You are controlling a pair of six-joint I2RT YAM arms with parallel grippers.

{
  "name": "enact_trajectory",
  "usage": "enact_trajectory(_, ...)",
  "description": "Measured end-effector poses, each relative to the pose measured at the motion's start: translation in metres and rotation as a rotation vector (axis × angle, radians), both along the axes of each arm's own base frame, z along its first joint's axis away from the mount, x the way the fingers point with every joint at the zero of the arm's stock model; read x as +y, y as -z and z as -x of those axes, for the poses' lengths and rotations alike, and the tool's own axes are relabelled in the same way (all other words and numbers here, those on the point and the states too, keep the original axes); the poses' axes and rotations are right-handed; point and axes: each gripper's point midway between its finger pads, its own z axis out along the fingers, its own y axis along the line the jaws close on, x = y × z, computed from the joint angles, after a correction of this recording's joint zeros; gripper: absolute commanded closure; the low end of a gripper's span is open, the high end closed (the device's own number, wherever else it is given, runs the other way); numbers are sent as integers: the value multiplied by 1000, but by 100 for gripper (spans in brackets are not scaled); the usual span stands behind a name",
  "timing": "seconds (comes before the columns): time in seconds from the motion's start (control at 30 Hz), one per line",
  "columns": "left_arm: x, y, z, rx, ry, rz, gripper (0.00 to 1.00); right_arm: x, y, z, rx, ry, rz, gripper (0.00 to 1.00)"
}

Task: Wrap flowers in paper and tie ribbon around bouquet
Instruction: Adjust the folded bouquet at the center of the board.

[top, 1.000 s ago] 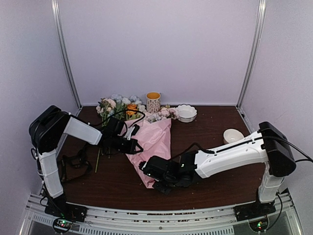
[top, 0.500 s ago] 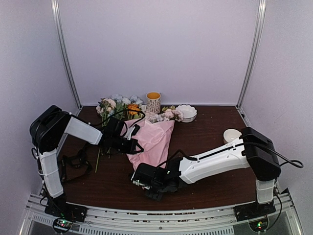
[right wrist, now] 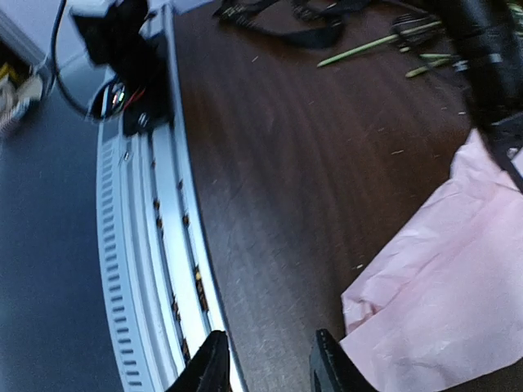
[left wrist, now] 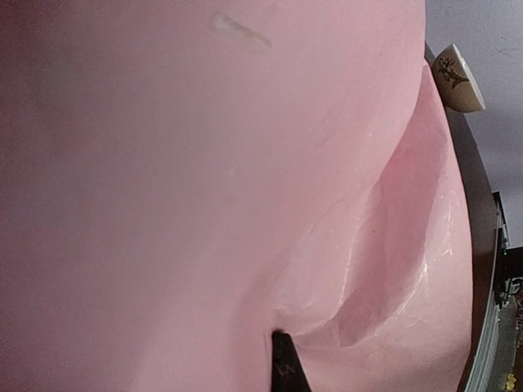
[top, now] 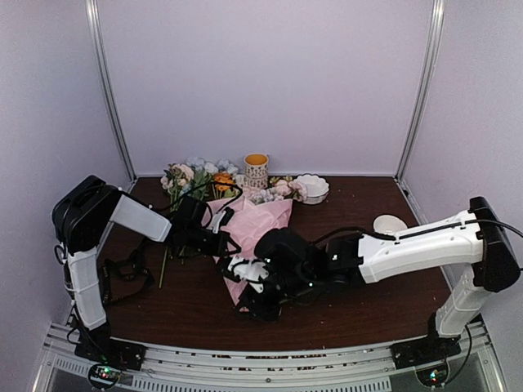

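In the middle of the surface [top: 368,298] the bouquet [top: 263,222] lies with its wide end pointing away from me. Its blooms sit just beside the mug [top: 256,170] and a scalloped white bowl [top: 311,188], and its narrow tip points toward the near edge. My left hand [top: 222,243] is clamped on the paper [left wrist: 204,163] at the bouquet's left edge. In its wrist view the pink sheet fills nearly everything, and the creases pucker at 1 dark fingertip [left wrist: 284,369]. My right hand [right wrist: 265,367] hovers just beside the narrow tip, its 2 fingers a modest gap apart with nothing between them, only bare wood and the rail below. Loose flowers [top: 184,175] lie at the far left. The ribbon [top: 127,273] lies crumpled beside the left arm. A 2nd bowl [top: 390,224] sits well apart on the right.
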Motion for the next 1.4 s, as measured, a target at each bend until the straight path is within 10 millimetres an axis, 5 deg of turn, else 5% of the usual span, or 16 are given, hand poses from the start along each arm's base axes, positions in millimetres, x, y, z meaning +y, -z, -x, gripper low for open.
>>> enact_trajectory(0.07, 0, 1, 0, -2, 0, 2, 100, -1, -16, -25, 8, 85, -58, 72)
enact_trajectory(0.13, 0, 1, 0, 2, 4, 8, 100, -4, -6, -50, 12, 170, -41, 76)
enact_trajectory(0.23, 1, 0, 0, 0, 6, 15, 100, -17, 47, -78, 21, 284, 95, 78)
enact_trajectory(0.37, 1, 1, 0, 1, 9, 23, 100, -36, 105, -70, 47, 305, 270, 80)
enact_trajectory(0.57, 1, 1, 0, -2, 12, 32, 100, -33, 104, -34, 35, 199, 277, 78)
enact_trajectory(0.7, 1, 1, 0, 7, 22, 44, 100, -60, 85, -15, 105, 159, 229, 69)
enact_trajectory(0.87, -1, 1, -1, 10, 27, 47, 100, -78, 42, -94, 193, 422, 44, 40)
enact_trajectory(0.93, -3, 1, -4, 8, 30, 51, 100, -85, 43, -115, 229, 510, 10, 36)
enact_trajectory(1.03, -3, 1, -4, 9, 31, 52, 100, -91, 61, -118, 287, 576, 33, 37)
enact_trajectory(1.23, -3, 1, -4, 15, 34, 54, 100, -95, 97, -116, 366, 652, 105, 62)
enact_trajectory(1.4, -4, 1, -5, 17, 35, 54, 100, -86, 101, -112, 419, 643, 61, 93)
